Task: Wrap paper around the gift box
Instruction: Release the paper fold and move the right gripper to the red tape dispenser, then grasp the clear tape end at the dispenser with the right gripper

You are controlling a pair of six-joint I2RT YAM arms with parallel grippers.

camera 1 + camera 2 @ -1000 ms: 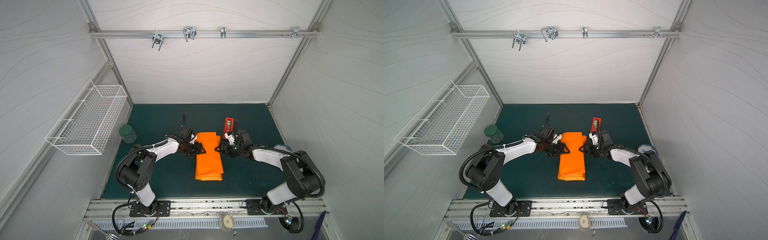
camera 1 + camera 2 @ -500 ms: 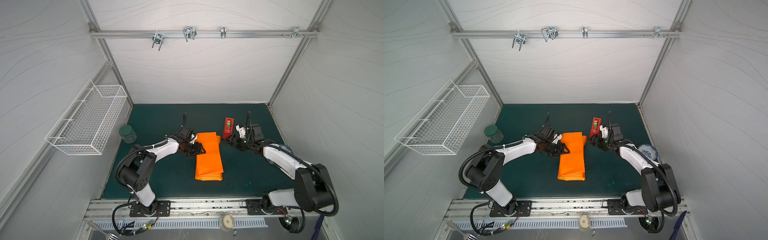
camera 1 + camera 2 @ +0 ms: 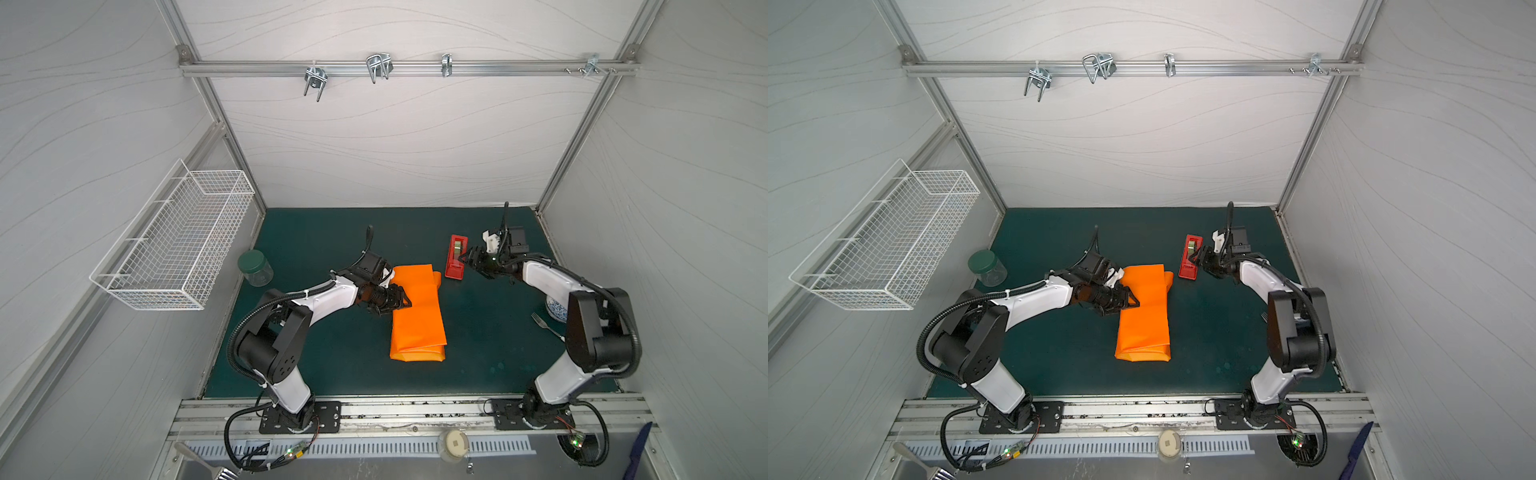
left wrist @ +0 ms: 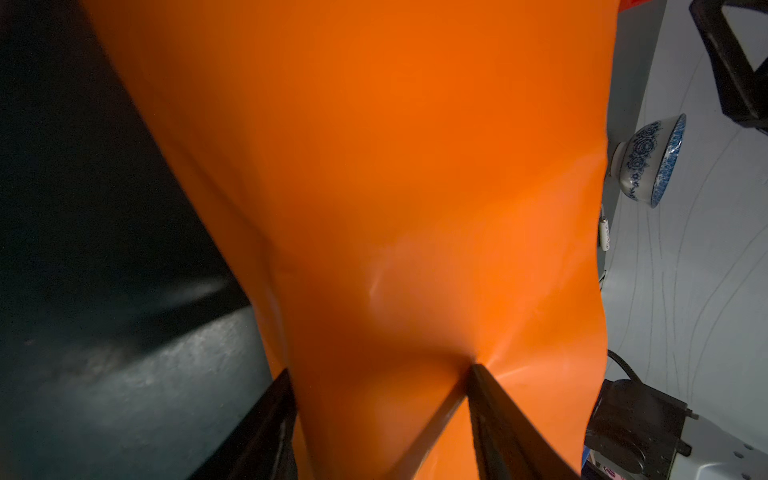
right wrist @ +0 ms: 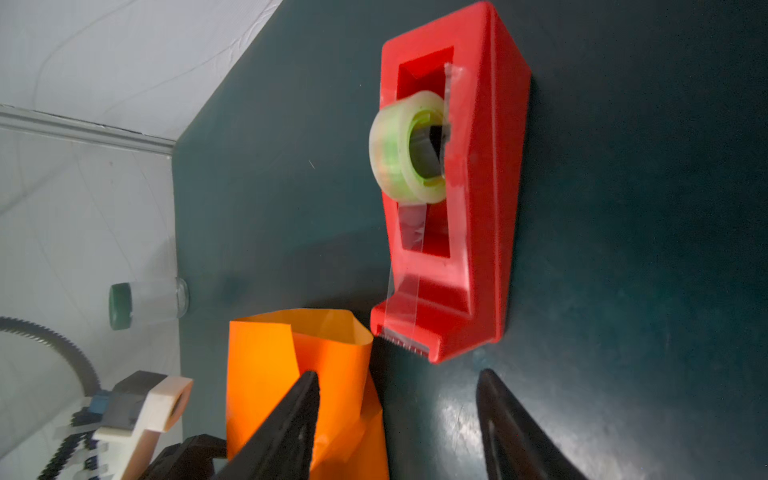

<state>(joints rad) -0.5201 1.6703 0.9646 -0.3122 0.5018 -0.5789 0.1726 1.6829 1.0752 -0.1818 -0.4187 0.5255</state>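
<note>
At the centre of the green mat (image 3: 332, 374), the paper (image 3: 417, 316) lies folded into a long orange parcel running from 12 to 6 o'clock. Its 6 o'clock end is creased flat, and the right wrist view shows its 12 o'clock end open like a sleeve. The gift box cannot be made out under the folds.

The left gripper (image 3: 401, 301) sits at the parcel's 10 o'clock edge. In the left wrist view its fingers (image 4: 498, 415) stand well apart with the orange bundle between them. One lies against the paper's edge and the other presses a dent with creases fanning out from it, so it is clamped on the paper. The left arm covers part of that edge in both top views.

A red tape dispenser (image 3: 456, 255) stands at about 1 o'clock from the parcel, just beside its far corner, with the cutter end toward 6 o'clock. The right gripper (image 3: 471, 259) is at the dispenser's 4 o'clock, close to the cutter. Its jaws are spread with the paper's edge and bare mat in view between them, holding nothing.

A green-lidded jar (image 3: 254, 267) stands near the mat's 9 o'clock edge, below a wire basket (image 3: 174, 245) on the wall. At 3 o'clock a blue-patterned bowl (image 3: 555, 309) is half hidden behind the right arm, with a fork (image 3: 544, 324) beside it.
</note>
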